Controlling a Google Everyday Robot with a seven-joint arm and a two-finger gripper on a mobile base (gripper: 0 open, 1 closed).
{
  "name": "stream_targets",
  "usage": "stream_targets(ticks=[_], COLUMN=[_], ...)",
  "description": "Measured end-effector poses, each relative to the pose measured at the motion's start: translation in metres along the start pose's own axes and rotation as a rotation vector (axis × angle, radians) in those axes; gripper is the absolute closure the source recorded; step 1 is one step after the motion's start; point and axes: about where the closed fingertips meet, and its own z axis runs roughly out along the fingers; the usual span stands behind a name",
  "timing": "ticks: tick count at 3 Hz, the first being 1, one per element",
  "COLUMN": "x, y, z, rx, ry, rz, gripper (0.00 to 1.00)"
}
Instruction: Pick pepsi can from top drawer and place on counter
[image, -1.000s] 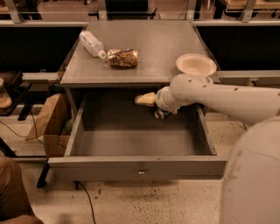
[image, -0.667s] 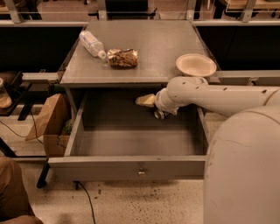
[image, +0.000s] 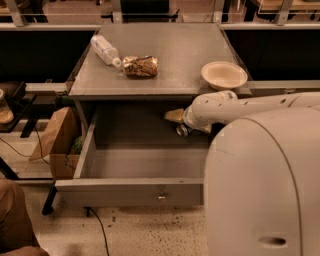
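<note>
Camera view in hand, Ana asks: "Where is the claw (image: 179, 122), and has it got anything?"

Ben: "It is low inside the drawer (image: 125, 192), at the back right, under the counter's (image: 180, 50) edge. It is spread, not pinching. A small silver end shows right at it, which is most likely the can (image: 181, 131), lying on the drawer floor."

Ana: "So which step is this?"

Ben: "The grasp, by the look of it. The can is in the drawer and not yet on the counter."

Ana: "And what comes next?"

Ben: "A firm hold on the can. After that the arm (image: 240, 107) should draw back out from under the counter's lip before it rises, and then set the can down on a bare patch of the top."

Ana: "What is the count?"

Ben: "One claw, one can, one drawer, one counter. On the counter there is one bottle (image: 104, 49) lying down, one snack bag (image: 140, 66) just beside it, and one bowl (image: 224, 75) near the right edge."
</note>
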Motion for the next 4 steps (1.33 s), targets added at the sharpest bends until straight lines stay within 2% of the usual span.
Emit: stream_targets(ticks=[1, 2, 3, 4], x=[0.007, 0.014, 0.021, 0.024], y=[-0.003, 0.000, 0.006, 0.008], z=[0.009, 0.014, 0.011, 0.007], rx=[0.052, 0.065, 0.051, 0.039], ry=[0.007, 0.021, 0.031, 0.032], rz=[-0.012, -0.031, -0.055, -0.064], gripper=[0.03, 0.25, 0.57, 0.79])
